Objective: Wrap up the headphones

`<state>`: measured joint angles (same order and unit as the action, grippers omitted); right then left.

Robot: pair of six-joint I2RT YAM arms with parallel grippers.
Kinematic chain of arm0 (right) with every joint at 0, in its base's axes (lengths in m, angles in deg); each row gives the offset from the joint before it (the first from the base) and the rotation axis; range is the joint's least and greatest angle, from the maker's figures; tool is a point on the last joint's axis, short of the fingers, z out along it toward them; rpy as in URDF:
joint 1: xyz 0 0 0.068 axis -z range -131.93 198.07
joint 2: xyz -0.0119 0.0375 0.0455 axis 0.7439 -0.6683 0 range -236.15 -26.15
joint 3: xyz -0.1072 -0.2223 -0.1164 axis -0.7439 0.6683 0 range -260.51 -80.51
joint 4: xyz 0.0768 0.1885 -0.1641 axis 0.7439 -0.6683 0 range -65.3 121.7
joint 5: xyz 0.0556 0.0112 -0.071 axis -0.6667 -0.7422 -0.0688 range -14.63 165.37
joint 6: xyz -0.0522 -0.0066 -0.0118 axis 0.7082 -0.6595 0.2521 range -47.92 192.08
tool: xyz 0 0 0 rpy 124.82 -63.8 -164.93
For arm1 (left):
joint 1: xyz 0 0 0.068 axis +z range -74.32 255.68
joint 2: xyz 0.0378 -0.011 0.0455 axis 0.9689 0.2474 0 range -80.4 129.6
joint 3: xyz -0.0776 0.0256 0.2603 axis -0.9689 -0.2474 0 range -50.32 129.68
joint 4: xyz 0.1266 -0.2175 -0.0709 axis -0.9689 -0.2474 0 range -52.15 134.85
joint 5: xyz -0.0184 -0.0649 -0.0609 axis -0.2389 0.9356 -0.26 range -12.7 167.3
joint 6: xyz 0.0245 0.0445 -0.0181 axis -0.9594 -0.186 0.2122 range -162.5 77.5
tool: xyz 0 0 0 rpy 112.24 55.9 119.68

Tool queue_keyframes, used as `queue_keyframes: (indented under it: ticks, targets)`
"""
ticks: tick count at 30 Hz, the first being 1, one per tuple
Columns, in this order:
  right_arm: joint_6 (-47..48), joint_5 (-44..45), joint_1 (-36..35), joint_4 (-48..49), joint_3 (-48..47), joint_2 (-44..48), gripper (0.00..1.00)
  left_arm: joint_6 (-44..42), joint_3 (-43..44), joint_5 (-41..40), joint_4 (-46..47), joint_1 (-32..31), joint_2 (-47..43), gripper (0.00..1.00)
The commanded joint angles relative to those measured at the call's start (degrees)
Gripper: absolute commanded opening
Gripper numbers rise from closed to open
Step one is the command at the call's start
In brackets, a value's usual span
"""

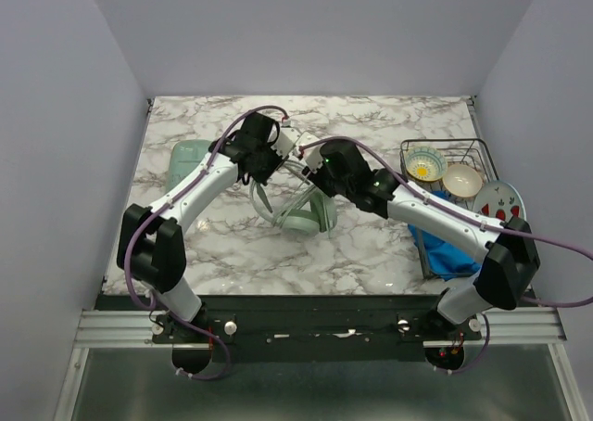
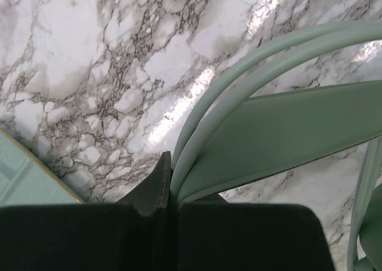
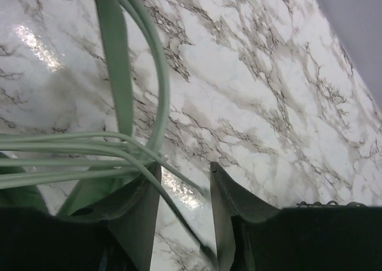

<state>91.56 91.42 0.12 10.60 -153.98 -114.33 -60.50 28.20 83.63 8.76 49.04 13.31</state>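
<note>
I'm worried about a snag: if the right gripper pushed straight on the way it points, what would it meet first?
Probably the headphones' cable: a thin strand crosses the gap between the right gripper's open fingers. Beyond it only the marble table shows, though depth is hard to judge.

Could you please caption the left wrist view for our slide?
Left pincer clamps the headphones over the marble table.

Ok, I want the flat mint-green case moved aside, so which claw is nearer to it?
Left. The left claw, shut on the pale mint-green headphones, is just right of the flat mint-green case; the right claw, open, is farther right beyond it.
</note>
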Motion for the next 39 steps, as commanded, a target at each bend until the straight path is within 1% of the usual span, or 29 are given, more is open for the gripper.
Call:
queue_keyframes:
  ticks: [1,8,13,16,17,18,20,21,22,24,28,29,32,35,39]
  targets:
    - [7.94,-3.13,2.24,1.77,3.24,2.75,0.50,0.77,1.46,1.76,-4.86,-0.35,-4.50,0.00]
    - [7.85,-11.12,3.38,3.87,8.51,5.64,0.50,-0.28,0.93,1.58,-4.07,-0.35,-7.05,0.00]
    - [7.06,-12.89,4.96,7.21,12.11,9.07,0.51,-2.74,1.11,0.88,-3.89,-0.35,-8.63,0.00]
    - [6.18,-15.25,6.54,9.41,13.62,11.88,0.51,-7.30,0.67,1.93,-4.24,-0.96,-10.21,0.00]
    - [5.40,-17.70,7.07,10.02,14.49,12.68,0.51,-8.71,0.32,1.59,-4.25,-1.31,-11.00,0.00]
    - [4.95,-18.77,8.12,11.16,14.93,13.64,0.51,-12.03,-0.21,1.15,-4.07,-2.36,-11.53,0.00]
    - [3.99,-21.22,8.92,12.40,15.98,15.93,0.51,-14.51,-1.88,-1.39,-2.85,-3.60,-12.41,0.00]
    - [3.63,-21.76,9.18,13.62,16.25,16.46,0.51,-15.83,-2.32,-4.89,-2.49,-5.08,-12.41,0.00]
    - [3.19,-22.38,9.27,14.15,16.34,17.16,0.51,-16.10,-2.75,-5.88,-2.23,-5.44,-12.41,0.00]
    - [1.79,-24.57,9.36,15.38,16.00,17.08,0.51,-15.93,-3.02,-7.29,-1.44,-5.97,-12.06,0.00]
    - [-2.25,-27.47,9.36,18.11,14.94,15.41,0.49,-15.23,-5.04,-7.20,0.67,-7.20,-12.94,0.00]
    - [-3.91,-31.05,9.36,18.72,14.76,14.54,0.48,-14.70,-5.13,-7.21,1.37,-7.38,-13.20,0.00]
    - [-5.60,-37.65,9.36,19.69,14.32,12.87,0.47,-13.12,-5.05,-7.82,2.34,-7.47,-13.29,0.00]
    - [-8.58,-36.54,9.27,19.61,14.76,10.49,0.44,-11.45,-4.52,-10.36,3.49,-7.56,-12.94,0.00]
    - [-9.81,-38.02,9.36,19.43,17.74,10.05,0.42,-8.46,-3.73,-10.37,3.40,-7.56,-12.41,0.00]
